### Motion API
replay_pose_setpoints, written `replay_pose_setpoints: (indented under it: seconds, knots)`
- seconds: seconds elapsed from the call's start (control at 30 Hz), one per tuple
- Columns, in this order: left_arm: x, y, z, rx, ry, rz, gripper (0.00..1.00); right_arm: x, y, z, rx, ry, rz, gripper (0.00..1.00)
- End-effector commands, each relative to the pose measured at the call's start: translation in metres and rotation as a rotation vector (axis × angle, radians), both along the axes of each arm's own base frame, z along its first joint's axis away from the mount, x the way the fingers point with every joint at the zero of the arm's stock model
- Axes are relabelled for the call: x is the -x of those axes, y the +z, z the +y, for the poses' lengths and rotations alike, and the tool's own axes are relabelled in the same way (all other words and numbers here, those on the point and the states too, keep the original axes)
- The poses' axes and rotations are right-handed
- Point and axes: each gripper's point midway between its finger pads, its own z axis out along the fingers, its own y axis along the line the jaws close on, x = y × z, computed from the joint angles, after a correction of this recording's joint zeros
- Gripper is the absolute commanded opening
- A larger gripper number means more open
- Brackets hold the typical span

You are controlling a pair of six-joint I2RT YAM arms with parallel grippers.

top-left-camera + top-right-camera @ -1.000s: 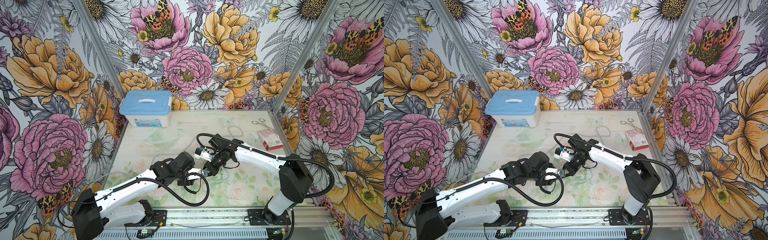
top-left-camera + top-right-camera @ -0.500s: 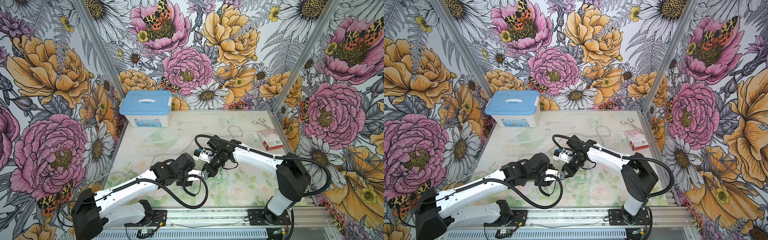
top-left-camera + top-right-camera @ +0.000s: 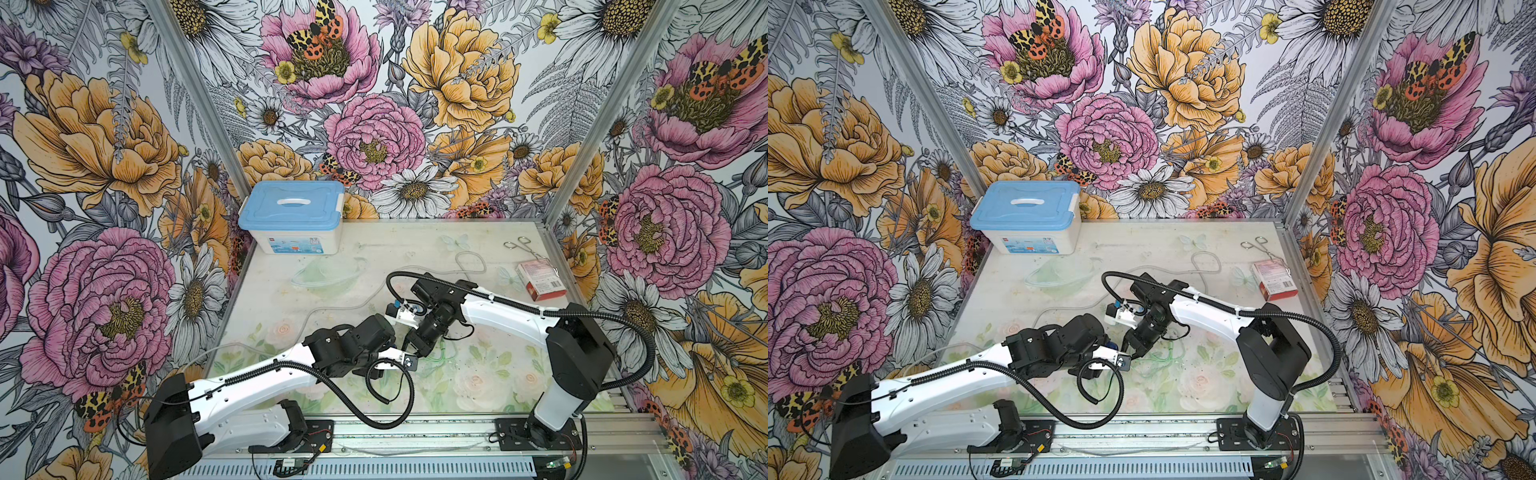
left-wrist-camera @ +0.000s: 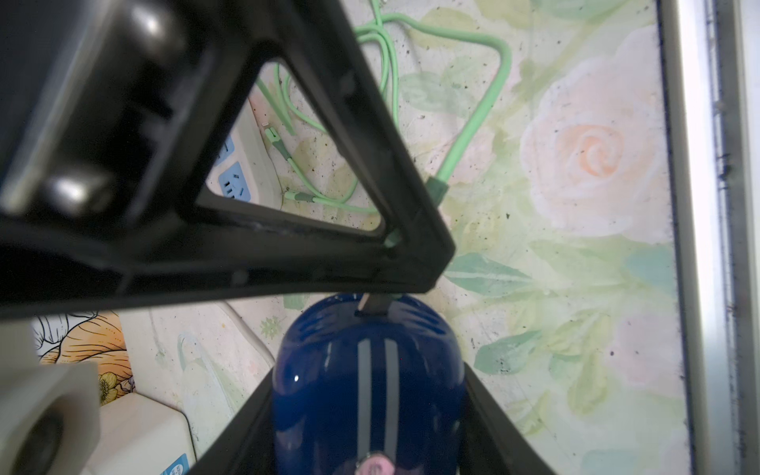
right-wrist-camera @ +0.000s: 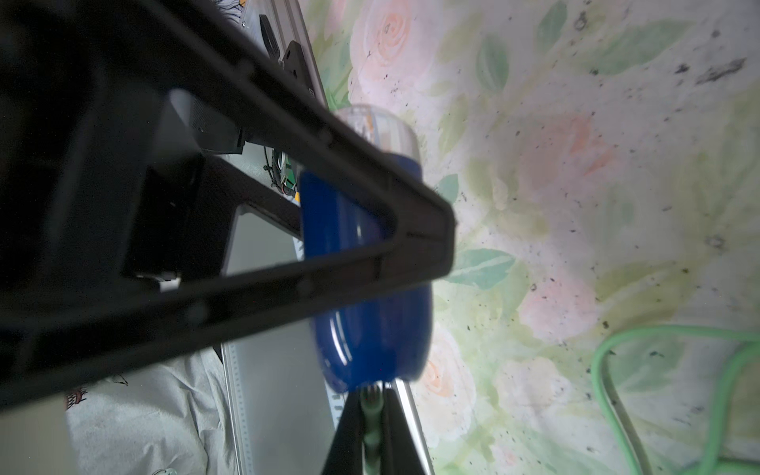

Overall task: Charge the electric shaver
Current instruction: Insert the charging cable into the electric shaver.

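The electric shaver (image 4: 370, 378), dark blue with two silver stripes, sits between my left gripper's (image 4: 368, 415) black fingers, which are shut on its sides. In the right wrist view the shaver (image 5: 370, 329) hangs above the table, its clear cap pointing away from my right gripper. My right gripper (image 5: 372, 415) is shut on the green connector (image 5: 372, 407) of the green cable (image 5: 608, 370). The connector's metal tip (image 4: 372, 304) meets a dark slot in the shaver's end; how deep it sits is hidden. In both top views the grippers meet mid-table (image 3: 411, 349) (image 3: 1127, 353).
A white power strip with blue sockets (image 4: 242, 172) lies by the cable's loops (image 4: 473, 123). A blue-lidded box (image 3: 293, 216) stands at the back left. A clear mask with tubing (image 3: 328, 272) lies mid-table; a red box (image 3: 540, 280) and metal forceps (image 3: 525, 247) lie right.
My right arm has edged slightly to the left, toward the shaver in the left gripper. The left arm has turned its gripper slightly.
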Motion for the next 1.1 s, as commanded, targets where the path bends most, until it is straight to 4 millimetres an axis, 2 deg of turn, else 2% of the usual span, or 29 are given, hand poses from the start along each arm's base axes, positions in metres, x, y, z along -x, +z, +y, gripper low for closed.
replay_pose_setpoints:
  seconds: [0.0, 0.23, 0.73, 1.07]
  knots:
    - [0.007, 0.026, -0.037, 0.134, -0.11, -0.034, 0.0, -0.015, 0.003, 0.014, -0.044, 0.007, -0.077, 0.0]
    - [0.02, 0.023, -0.049, 0.121, -0.174, -0.027, 0.0, -0.018, 0.004, 0.017, -0.045, 0.011, -0.085, 0.0]
    - [0.024, 0.036, -0.064, 0.208, -0.172, -0.004, 0.0, -0.028, 0.005, 0.026, -0.056, 0.019, -0.108, 0.0]
    - [0.038, 0.037, -0.077, 0.211, -0.236, 0.017, 0.0, -0.03, 0.001, 0.031, -0.078, 0.05, -0.11, 0.0]
